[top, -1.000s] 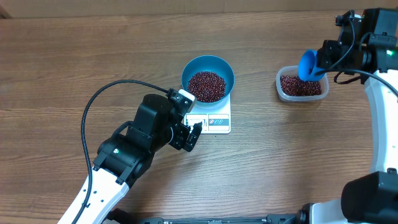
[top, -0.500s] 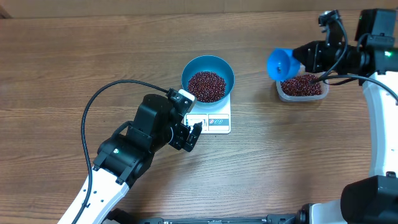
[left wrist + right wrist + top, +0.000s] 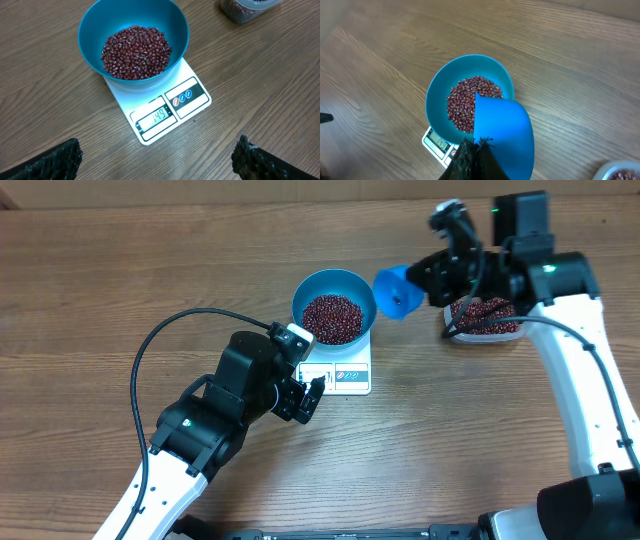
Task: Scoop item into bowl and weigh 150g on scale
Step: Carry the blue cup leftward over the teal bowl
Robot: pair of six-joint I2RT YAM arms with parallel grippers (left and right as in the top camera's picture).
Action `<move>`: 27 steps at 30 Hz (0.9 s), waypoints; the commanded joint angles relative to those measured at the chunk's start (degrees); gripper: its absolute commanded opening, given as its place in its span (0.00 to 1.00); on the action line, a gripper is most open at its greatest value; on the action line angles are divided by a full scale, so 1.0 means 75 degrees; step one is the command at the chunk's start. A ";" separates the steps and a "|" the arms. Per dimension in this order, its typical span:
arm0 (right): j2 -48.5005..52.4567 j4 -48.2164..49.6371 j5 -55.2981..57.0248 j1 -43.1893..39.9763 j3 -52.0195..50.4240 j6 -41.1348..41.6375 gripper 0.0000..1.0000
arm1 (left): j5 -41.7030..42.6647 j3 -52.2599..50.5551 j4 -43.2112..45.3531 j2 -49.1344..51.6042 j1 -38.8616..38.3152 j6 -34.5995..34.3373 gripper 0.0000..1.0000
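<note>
Blue bowl [image 3: 334,284] sits on the scale [image 3: 346,377], beans [image 3: 332,318] heaped in its middle, display reading 149. Clear tub [image 3: 452,328] off to the right holds more beans. My right claw [image 3: 472,150] pinches the scoop [image 3: 395,292] by its handle, cup just beside the bowl's right rim. My left claw [image 3: 312,395] is spread wide at the scale's front-left corner, with bare table [image 3: 450,440] in front

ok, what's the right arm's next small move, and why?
Probably ease the scoop over the bowl and tip in only a few beans. The scale display appears to read 149, just short of target, and the right pincer holds the scoop at the bowl's rim.
</note>
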 commanded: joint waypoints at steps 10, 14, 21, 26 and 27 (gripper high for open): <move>-0.0268 0.0650 0.2439 0.1571 0.0216 -0.0032 0.04 | 0.0000 0.0149 0.0041 -0.0012 0.0047 0.0119 1.00; -0.0268 0.0848 0.2736 0.1830 0.0216 -0.0038 0.04 | 0.0000 0.0149 0.0041 -0.0012 0.0047 0.0119 1.00; -0.0268 0.1037 0.2780 0.2034 0.0216 -0.0061 0.04 | 0.0000 0.0149 0.0038 -0.0012 0.0047 0.0119 1.00; -0.0268 0.1037 0.2780 0.2034 0.0216 -0.0058 0.04 | 0.0000 0.0149 0.0038 -0.0012 0.0047 0.0119 1.00; -0.0268 0.1058 0.2783 0.2034 0.0216 -0.0058 0.04 | 0.0000 0.0149 0.0038 -0.0012 0.0047 0.0119 1.00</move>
